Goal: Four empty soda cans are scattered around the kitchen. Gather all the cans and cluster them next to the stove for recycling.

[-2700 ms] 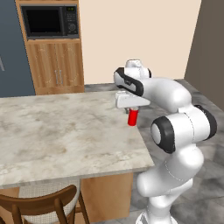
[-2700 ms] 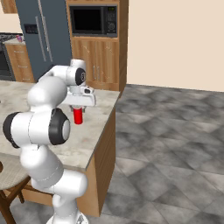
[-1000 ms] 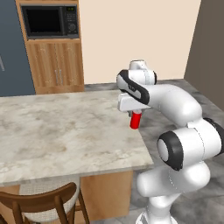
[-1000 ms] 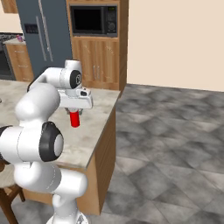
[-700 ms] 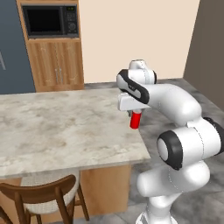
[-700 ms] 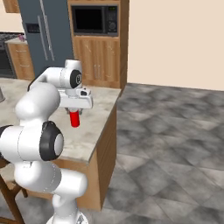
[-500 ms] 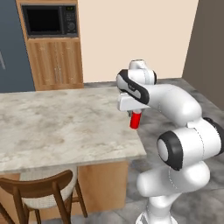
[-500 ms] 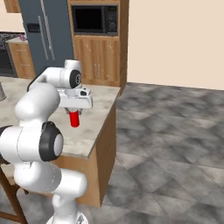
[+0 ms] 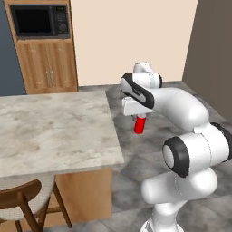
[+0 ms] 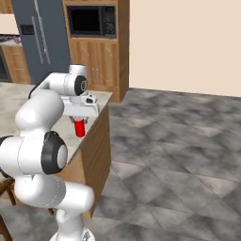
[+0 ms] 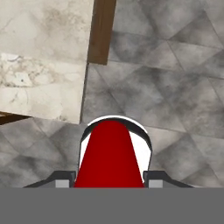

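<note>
since the earlier frames the base has driven on, so both base views have shifted: the island (image 9: 59,131) that lay under the arm now sits off to its left, and the red can (image 9: 140,124) hangs over grey floor (image 9: 136,163) instead of over marble. the can's place in the gripper (image 9: 140,116) looks unchanged.

largest to smallest – the grey stone floor spreads across the room, and a beige wall (image 10: 188,42) closes the back. a tall wooden cabinet (image 9: 47,68) holds a black microwave (image 9: 38,20), and in the right base view a dark grey fridge (image 10: 40,37) stands just left of it. the island has a pale marble top on a wooden base, its corner near the arm. a wooden chair (image 9: 22,204) with a pale seat is tucked at the island's near side.

the gripper points down, fingers pinching the red can from either side near its top. the can hangs upright, clear of the island, just off its edge. from the hand view the can's red body (image 11: 110,157) runs away from the camera, with floor beneath and the island's corner (image 11: 43,61) up to the left.
</note>
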